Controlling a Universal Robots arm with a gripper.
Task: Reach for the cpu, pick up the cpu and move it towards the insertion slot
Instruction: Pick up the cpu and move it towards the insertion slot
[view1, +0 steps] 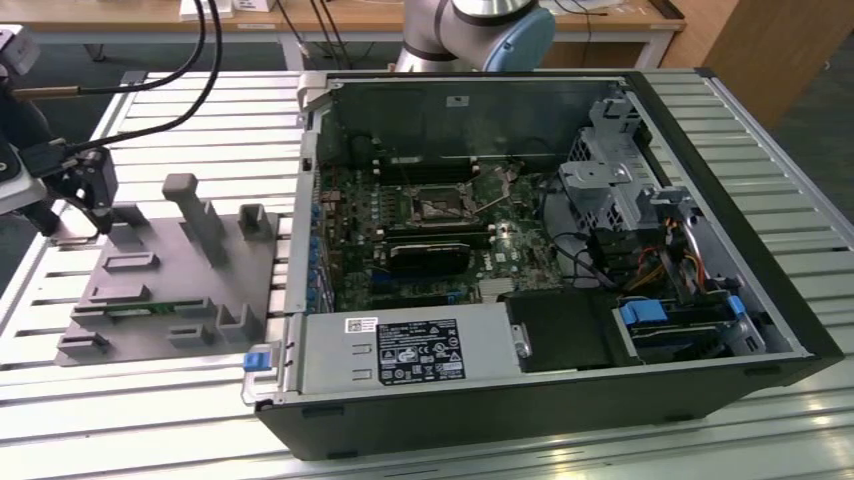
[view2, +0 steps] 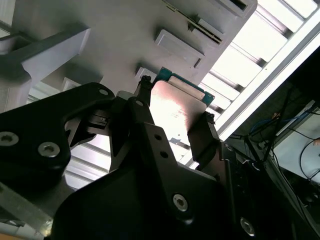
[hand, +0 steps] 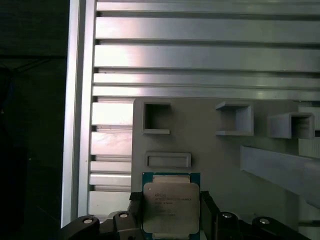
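Showing, in the exterior view, the end effector (view1: 76, 222) low over a corner of the grey tray (view1: 160, 300) at the exterior view's left, on the slatted metal counter (view1: 174, 100). Placing the insertion slot (view1: 438, 207) well apart from it, toward the exterior view's right, on the green circuit board (view1: 350, 215) inside the open computer case (view1: 467, 110).

Turning to the second wrist view: closed narrow on the cpu (view2: 177, 107), black fingers (view2: 141, 107) pressed against two opposite edges. Silvery top bright with glare, green rim visible at the far edge. Grey tray blocks beyond.

Coming to the first wrist view: gripped again at two opposite sides, the cpu (hand: 170, 207) sits between the fingers (hand: 135, 205), metal top facing the camera and green border around it. Positioned over the tray, just beside a shallow rectangular recess (hand: 167, 160). Lifted clear of the tray.
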